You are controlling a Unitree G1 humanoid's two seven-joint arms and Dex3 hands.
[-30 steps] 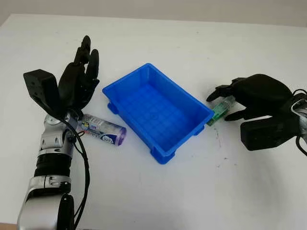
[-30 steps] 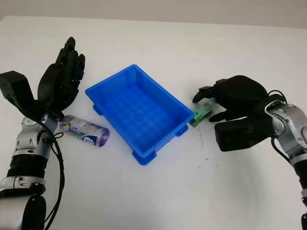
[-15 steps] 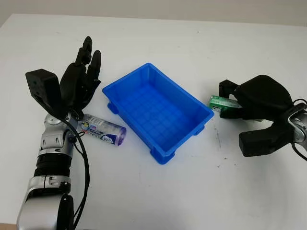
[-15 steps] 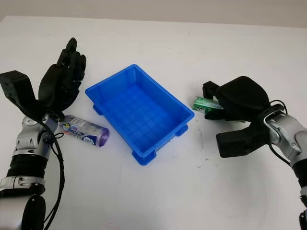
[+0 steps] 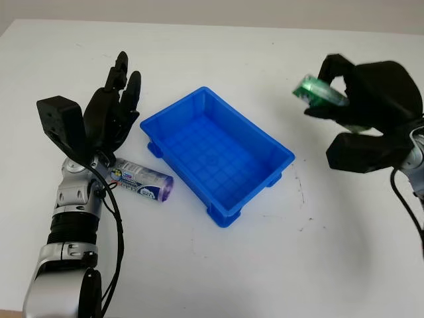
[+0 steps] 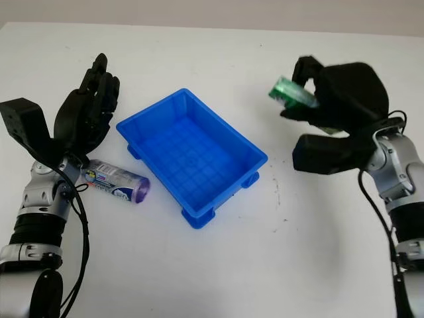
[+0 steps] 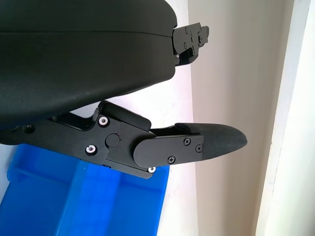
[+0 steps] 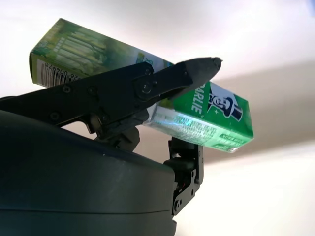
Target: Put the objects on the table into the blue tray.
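Green box (image 5: 319, 91): small carton with printed label, clamped between the fingers of the right hand (image 5: 361, 99), lifted clear of the table and held tilted, to the right of the blue tray and not yet over it. The right wrist view shows one finger (image 8: 147, 83) lying across the carton's face with the carton pinched against the digits beneath; a good part of the carton juts past the fingers at each end.

Blue tray (image 5: 273, 142): rectangular, open, nothing in it, sitting at an angle at the middle of the table.

Tube (image 5: 140, 180): cylindrical, white and purple printed wrap, lying on its side on the table just left of the tray, close beside the left wrist. Not yet collected.

Left hand (image 5: 111, 112): held upright above the table to the left of the tray, palm toward it, grasping nothing, fingers extended.

Table (image 5: 218, 271): white top, a few small dark marks near the tray's right corner.

Step in hand, as judged: carry the carton leftward until it is over the tray's interior, then lower before letting go. The tray's near right wall must be cleared; keeping the carton high during the traverse avoids knocking the rim. Release low, over the middle, so the light carton does not bounce out
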